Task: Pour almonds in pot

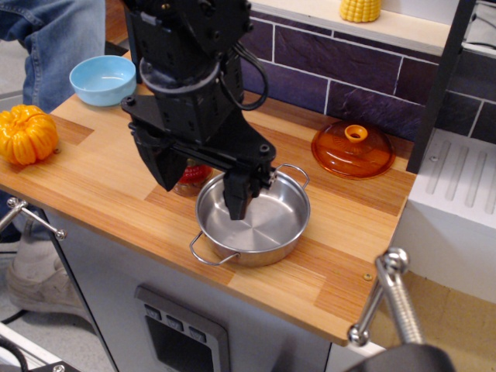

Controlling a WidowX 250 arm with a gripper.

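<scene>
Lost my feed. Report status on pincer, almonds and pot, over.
Pincer low at pot's left rim, jaw state unclear. Pot empty. Almond jar upright behind arm, mostly hidden. Nothing blocking pot; orange lid and pumpkin lie apart.

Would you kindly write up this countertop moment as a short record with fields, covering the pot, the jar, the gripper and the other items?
pot: steel, two loop handles, looks empty, near the counter's front edge
almond jar: red label, mostly hidden behind the arm, left of the pot
gripper: over the pot's left side, holding nothing visible; open or shut unclear
orange lid: flat on the counter, right of the pot
blue bowl: back left
pumpkin: left edge
almonds poured: not yet
</scene>
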